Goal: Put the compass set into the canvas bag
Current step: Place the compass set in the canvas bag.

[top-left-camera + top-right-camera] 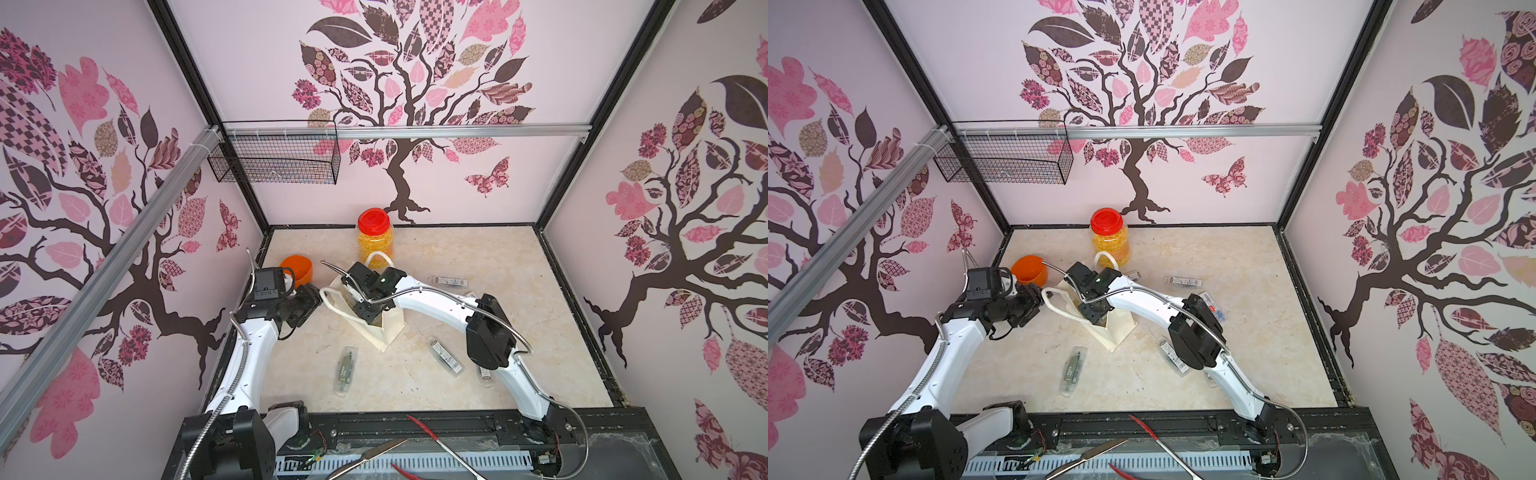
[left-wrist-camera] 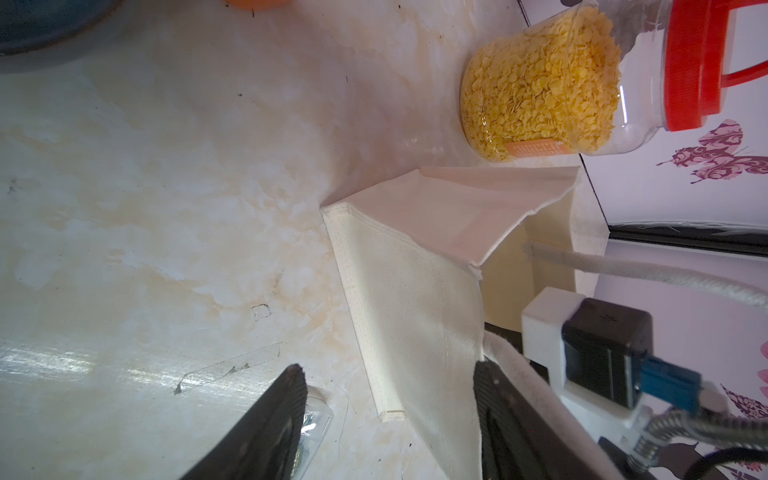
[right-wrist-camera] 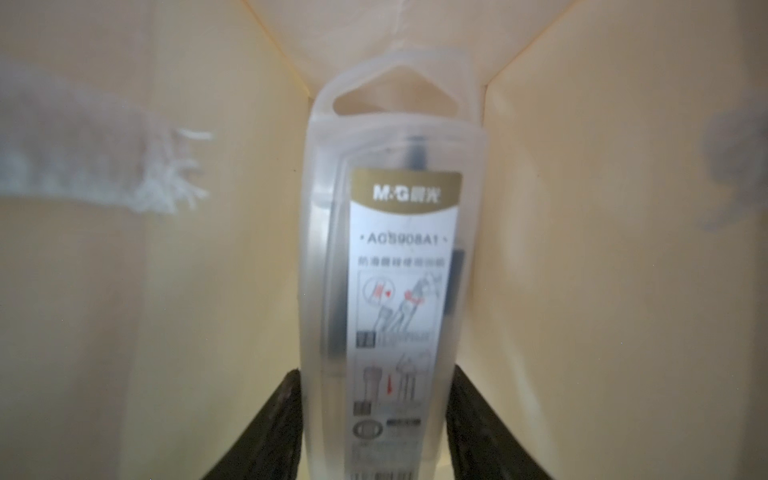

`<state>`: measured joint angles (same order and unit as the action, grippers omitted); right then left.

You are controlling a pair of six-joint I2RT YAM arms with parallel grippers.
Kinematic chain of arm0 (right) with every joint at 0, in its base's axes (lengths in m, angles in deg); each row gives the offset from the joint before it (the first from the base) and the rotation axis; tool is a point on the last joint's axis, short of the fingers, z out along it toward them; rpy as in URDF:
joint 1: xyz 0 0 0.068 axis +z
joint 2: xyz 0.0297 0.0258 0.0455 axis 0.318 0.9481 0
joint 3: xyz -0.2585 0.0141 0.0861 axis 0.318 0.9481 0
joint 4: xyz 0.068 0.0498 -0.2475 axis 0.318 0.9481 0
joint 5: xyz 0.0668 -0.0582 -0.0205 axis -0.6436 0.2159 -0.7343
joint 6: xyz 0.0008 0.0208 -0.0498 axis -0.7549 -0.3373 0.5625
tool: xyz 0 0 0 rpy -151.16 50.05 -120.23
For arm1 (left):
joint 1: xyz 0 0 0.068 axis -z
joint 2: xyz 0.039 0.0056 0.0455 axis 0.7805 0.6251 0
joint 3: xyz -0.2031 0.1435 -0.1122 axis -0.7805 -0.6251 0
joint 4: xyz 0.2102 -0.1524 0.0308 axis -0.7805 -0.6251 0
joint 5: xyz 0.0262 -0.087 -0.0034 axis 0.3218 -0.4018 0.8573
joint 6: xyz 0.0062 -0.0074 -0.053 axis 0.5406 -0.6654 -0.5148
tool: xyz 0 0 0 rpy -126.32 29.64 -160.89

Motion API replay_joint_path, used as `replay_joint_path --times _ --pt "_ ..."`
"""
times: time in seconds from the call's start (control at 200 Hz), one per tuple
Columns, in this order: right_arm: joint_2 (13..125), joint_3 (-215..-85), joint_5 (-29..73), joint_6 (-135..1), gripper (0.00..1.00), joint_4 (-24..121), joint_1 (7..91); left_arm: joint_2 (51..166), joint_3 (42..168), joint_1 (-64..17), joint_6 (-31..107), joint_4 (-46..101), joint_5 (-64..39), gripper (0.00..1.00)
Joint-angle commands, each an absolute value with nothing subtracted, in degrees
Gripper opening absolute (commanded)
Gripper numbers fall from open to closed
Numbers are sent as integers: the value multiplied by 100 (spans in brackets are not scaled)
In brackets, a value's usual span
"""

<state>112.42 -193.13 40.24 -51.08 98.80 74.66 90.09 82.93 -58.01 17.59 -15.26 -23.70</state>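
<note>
Black fingers of the left gripper (image 2: 388, 368) stand apart, with an edge of the canvas bag (image 1: 392, 326) between them. Inside the bag we see the compass set (image 3: 390, 270), its long axis running away from the right gripper (image 3: 375, 372), hang-hole end deepest. Blur hides whether those fingers pinch it, and its near end is cut off.

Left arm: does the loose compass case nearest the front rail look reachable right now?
Probably yes. The case lies uncovered on that arm's side, nothing over it. And the left gripper is empty and clear of the handle of the canvas bag, so it has nothing to let go first.
</note>
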Motion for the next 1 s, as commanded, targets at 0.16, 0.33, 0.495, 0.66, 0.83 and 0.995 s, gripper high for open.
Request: replay_joint_path --times 0.16,0.33,0.495,0.66,0.83,0.995 --pt "11178 -20036 4126 -5215 79 10274 7472 8888 8503 -5786 1805 -1578 -2267 68" --pt "10785 -20816 4189 -5312 80 10687 7471 8862 8630 -5782 1836 -1640 -2252 68" --pt "9934 -20985 4365 -5321 80 10667 7411 8861 8636 -5788 1838 -1640 -2277 68" --pt "9231 -20925 4432 -5525 79 10980 6960 8869 8628 -5781 1839 -1625 -2329 68" --pt "8387 -19890 4652 -5653 78 10946 6316 8909 8616 -5784 1838 -1594 -2354 68" --pt "7500 -17999 4317 -6111 78 10450 5200 8971 8616 -5786 1847 -1586 -2397 68"
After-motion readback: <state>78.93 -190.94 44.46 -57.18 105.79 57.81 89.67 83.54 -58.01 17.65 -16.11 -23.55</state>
